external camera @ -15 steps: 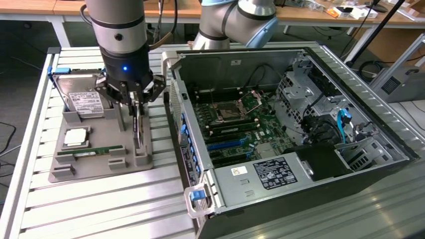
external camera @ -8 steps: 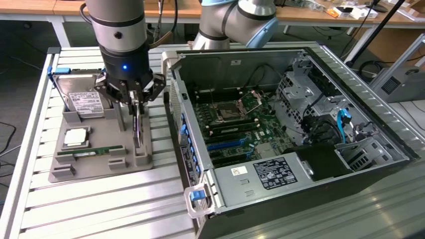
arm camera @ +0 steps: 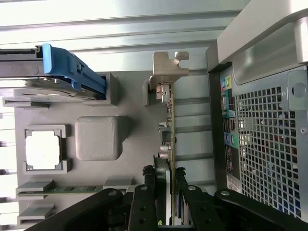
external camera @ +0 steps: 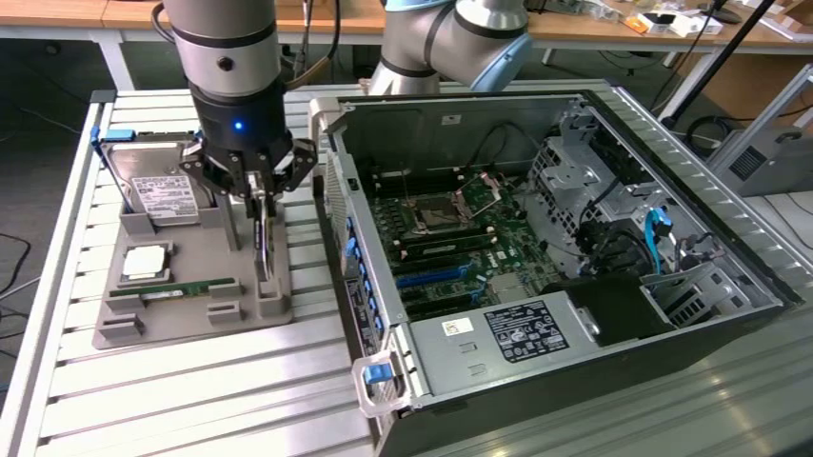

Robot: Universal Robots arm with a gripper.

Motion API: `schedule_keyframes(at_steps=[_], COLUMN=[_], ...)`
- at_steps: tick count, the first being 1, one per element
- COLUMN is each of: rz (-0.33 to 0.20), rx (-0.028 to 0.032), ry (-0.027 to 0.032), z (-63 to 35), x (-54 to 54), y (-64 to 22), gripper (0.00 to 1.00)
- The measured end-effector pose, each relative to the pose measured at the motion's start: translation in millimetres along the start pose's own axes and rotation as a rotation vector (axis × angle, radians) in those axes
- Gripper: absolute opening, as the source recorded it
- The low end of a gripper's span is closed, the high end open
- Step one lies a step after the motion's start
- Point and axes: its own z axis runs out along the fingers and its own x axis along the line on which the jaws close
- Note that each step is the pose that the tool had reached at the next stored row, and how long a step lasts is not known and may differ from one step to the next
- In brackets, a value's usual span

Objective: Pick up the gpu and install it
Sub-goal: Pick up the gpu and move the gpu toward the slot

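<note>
Pincer [external camera: 261,195] [arm camera: 171,174] on the robot arm [external camera: 228,57] was clenched on the top edge of the graphics card [external camera: 263,243] [arm camera: 170,120], one black finger [arm camera: 161,173] pressed to each face of the thin board. Gripped this way, the card stood upright on its long edge in a slot of the gray parts tray [external camera: 190,319] [arm camera: 130,96], on the side of the tray nearest the computer case [external camera: 711,190] [arm camera: 269,144], with its lower edge down at the tray. Its silver end bracket [arm camera: 168,67] sat at the far end of the card from the fingers, beside a raised gray post of the tray. Elsewhere on the tray, a hard drive [external camera: 163,195] with a white label leaned in its cradle, a blue handle [arm camera: 72,72] at its end; a square processor chip [external camera: 144,262] [arm camera: 42,149] lay flat in its pocket, and a narrow green memory stick [external camera: 171,288] [arm camera: 62,189] rested in a slot near the tray's front edge. Tray and case shared a slatted metal table [external camera: 190,400], the case just beside the tray on the exterior view's right, lying open with its green main board [external camera: 470,248] and labelled power supply [external camera: 508,333] exposed.
</note>
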Motion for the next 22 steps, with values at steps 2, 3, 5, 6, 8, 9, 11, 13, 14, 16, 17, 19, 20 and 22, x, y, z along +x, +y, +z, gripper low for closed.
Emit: schedule_keyframes(at_steps=[2, 3, 5, 6, 8, 9, 11, 13, 14, 16, 17, 19, 20, 22], rz=[0.000, 0.000, 0.000, 0.000, 0.000, 0.000, 0.000, 0.000, 0.000, 0.000, 0.000, 0.000, 0.000, 0.000], rx=[0.0000, 0.0000, -0.0001, -0.0002, -0.0002, -0.0002, -0.0002, -0.0003, -0.0003, -0.0003, -0.0003, -0.0003, -0.0002, -0.0003], ry=[0.0000, 0.0000, 0.0000, 0.0000, 0.0000, 0.0000, 0.0000, -0.0001, -0.0001, 0.0000, 0.0000, 0.0000, 0.0000, 0.0000], z=[-0.5, -0.9, -1.4, -1.7, -2.4, -2.7, -3.3, -3.7, -3.9, -4.6, -4.7, -5.1, -5.4, -5.9], x=[0.0, 0.0, 0.0, 0.0, -0.1, -0.1, -0.1, -0.1, -0.1, -0.1, -0.1, -0.1, -0.1, -0.1], y=[0.0, 0.0, 0.1, 0.1, 0.1, 0.1, 0.1, 0.2, 0.2, 0.2, 0.2, 0.2, 0.2, 0.3], gripper=[0.27, 0.27, 0.27, 0.27, 0.27, 0.27, 0.27, 0.27, 0.27, 0.27, 0.27, 0.27, 0.27, 0.27])
